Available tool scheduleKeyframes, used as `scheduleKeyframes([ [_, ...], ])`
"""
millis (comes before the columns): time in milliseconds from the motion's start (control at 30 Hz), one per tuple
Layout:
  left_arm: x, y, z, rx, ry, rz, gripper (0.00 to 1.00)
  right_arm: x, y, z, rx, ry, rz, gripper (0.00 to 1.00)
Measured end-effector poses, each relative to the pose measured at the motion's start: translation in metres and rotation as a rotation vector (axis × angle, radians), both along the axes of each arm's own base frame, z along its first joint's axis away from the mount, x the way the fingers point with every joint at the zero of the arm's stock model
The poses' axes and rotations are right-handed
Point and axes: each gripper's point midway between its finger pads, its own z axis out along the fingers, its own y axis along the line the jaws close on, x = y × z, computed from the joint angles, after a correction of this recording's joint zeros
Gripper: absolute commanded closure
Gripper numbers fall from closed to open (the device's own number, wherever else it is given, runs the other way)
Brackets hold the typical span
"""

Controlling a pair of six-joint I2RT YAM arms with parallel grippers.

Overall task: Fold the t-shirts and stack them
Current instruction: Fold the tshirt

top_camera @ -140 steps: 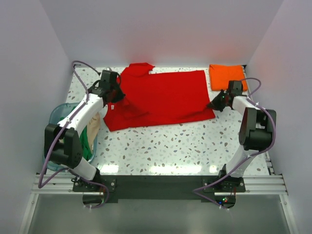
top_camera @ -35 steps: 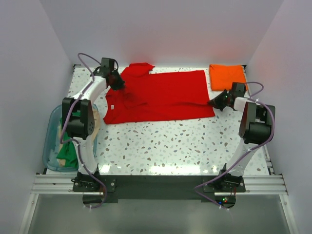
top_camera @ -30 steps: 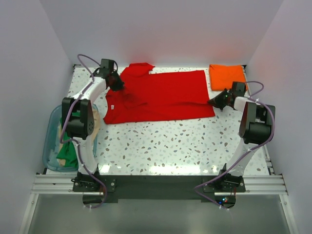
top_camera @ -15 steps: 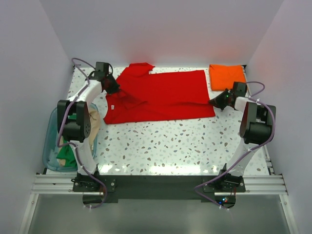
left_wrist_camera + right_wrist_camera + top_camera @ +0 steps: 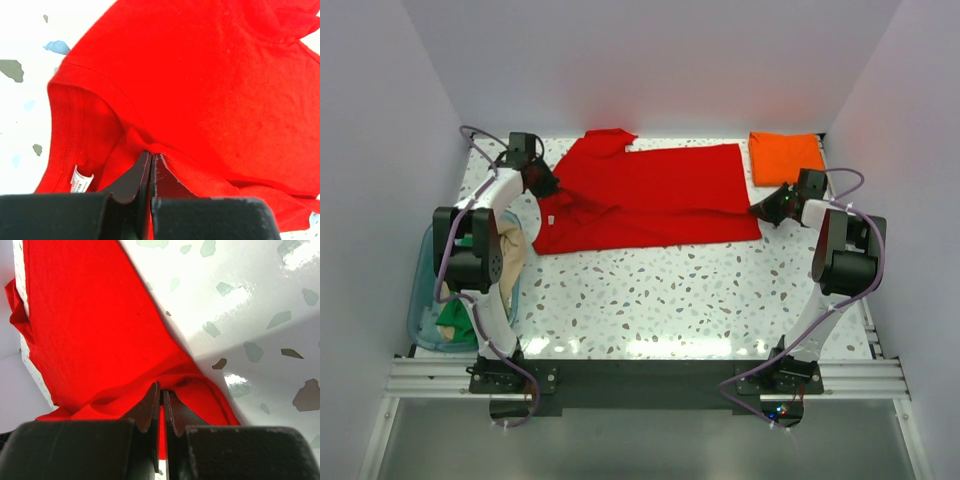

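Red t-shirt (image 5: 650, 195) spread flat, left gripper (image 5: 151, 159) pinched on its cloth near neck label (image 5: 80, 180), right gripper (image 5: 161, 389) pinched near its hem edge.

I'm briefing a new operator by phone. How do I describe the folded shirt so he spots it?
Look at the speckled table, far right corner, just beyond the right gripper. There lies the orange shirt, a small folded square; the red shirt beside it is spread flat and far bigger.
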Motion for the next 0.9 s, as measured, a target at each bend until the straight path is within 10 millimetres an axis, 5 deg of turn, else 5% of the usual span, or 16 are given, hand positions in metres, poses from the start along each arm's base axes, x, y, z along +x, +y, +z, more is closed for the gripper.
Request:
scheduleKeyframes([
  [333, 0.000, 0.001, 0.007, -0.010, -0.021, -0.001, 1.00, 0.003, -0.002, 0.002, 0.001, -0.015, -0.002, 0.98],
  [433, 0.000, 0.001, 0.007, -0.012, -0.022, -0.002, 1.00, 0.004, -0.001, 0.003, 0.007, -0.020, 0.001, 0.87],
  [533, 0.000, 0.000, 0.007, -0.015, -0.023, -0.004, 1.00, 0.009, 0.001, 0.007, 0.023, -0.032, 0.011, 0.59],
  [633, 0.001, 0.000, 0.008, -0.018, -0.029, -0.005, 0.84, 0.018, 0.002, 0.016, 0.033, -0.055, 0.024, 0.40],
  [767, 0.005, 0.001, 0.010, -0.022, -0.043, 0.003, 0.38, 0.028, -0.001, 0.032, 0.009, -0.102, 0.038, 0.34],
  [900, 0.007, 0.004, 0.011, -0.028, -0.051, 0.018, 0.31, 0.015, -0.003, 0.044, -0.030, -0.103, 0.035, 0.34],
])
